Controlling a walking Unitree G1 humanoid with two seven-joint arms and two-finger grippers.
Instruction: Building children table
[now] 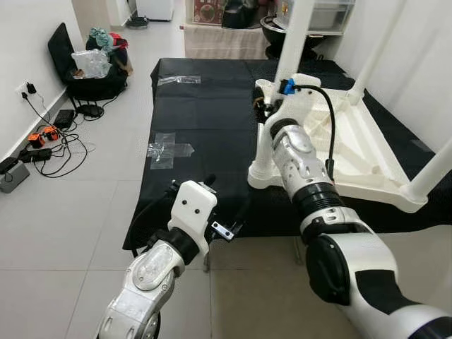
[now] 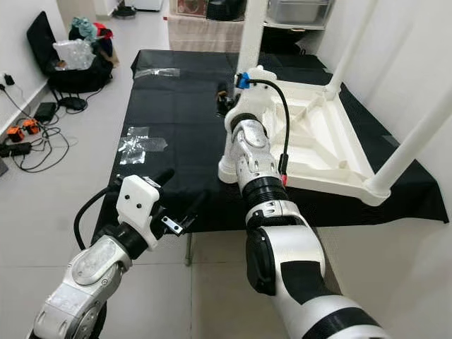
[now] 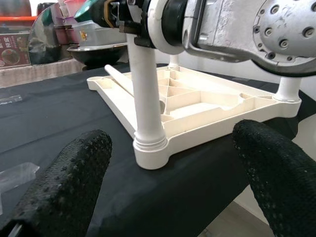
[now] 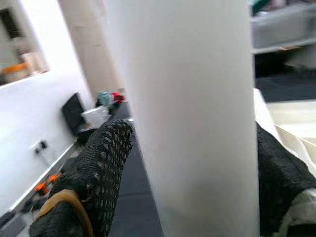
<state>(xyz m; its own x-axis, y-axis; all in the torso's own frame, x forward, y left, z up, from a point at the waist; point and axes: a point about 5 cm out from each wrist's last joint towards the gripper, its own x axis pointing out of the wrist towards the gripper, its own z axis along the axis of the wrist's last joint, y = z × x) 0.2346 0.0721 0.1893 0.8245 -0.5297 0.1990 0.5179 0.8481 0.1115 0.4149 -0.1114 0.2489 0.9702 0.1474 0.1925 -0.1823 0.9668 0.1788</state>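
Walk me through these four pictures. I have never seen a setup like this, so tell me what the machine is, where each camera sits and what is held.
This is a humanoid robot with two silver arms. Two pictures come from its head, looking down; two from cameras on its wrists. On the black-covered surface lies a white children's table, upside down, legs pointing up. The right gripper is closed around the near leg. The left gripper waits open nearby, holding nothing. Cables lie on the floor.

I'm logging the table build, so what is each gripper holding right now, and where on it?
Right gripper clamps a white table leg along its shaft. Left gripper holds nothing.
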